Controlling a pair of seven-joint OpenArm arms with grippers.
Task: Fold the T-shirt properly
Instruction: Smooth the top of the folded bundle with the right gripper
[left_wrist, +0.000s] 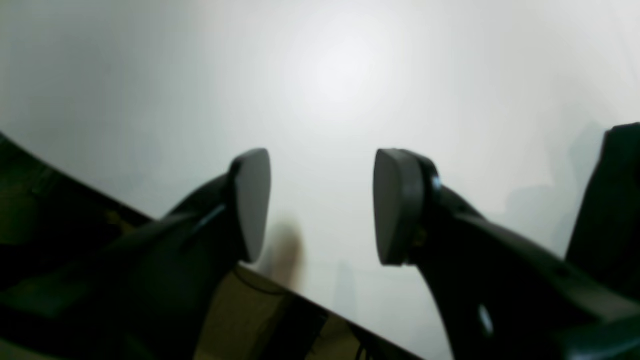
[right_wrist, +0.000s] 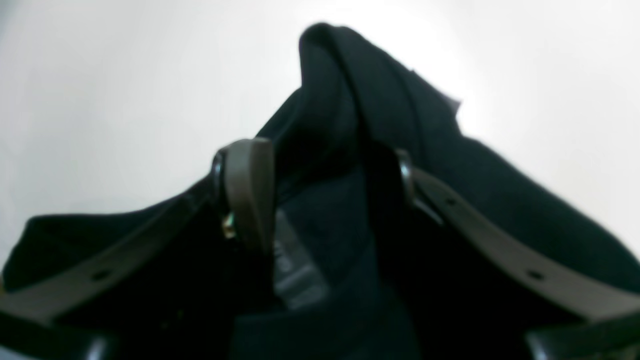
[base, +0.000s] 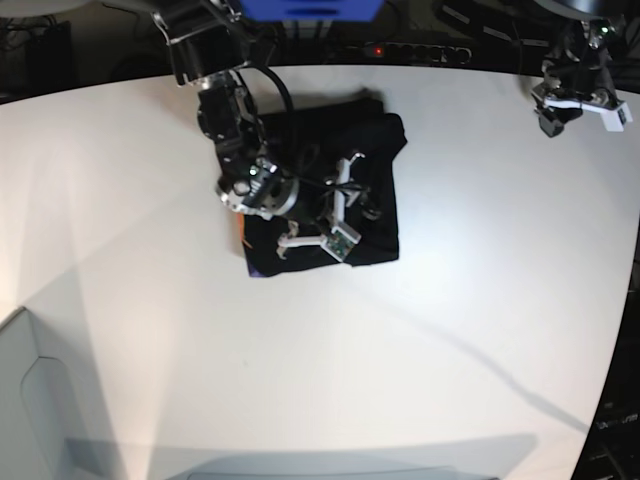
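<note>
1. One white table (base: 480, 300) fills the base view; its surface looks smooth and brightly lit.
2. On the left of that view, the right arm (base: 235, 130) reaches over the garment, and the right gripper (right_wrist: 320, 200) hovers on top of it.
3. The right wrist view shows its two fingers (right_wrist: 250, 195) spread apart, with black cloth bunched up between them; whether they pinch that cloth cannot be told.
4. One T-shirt (base: 375, 200) lies toward the far left-centre of the table. It is plain black, folded into a compact, roughly square bundle, with a small orange mark showing at its left edge.
5. At the far right corner, well apart from the shirt, the left gripper (left_wrist: 322, 205) hangs above bare table, its jaws parted and holding nothing.
</note>
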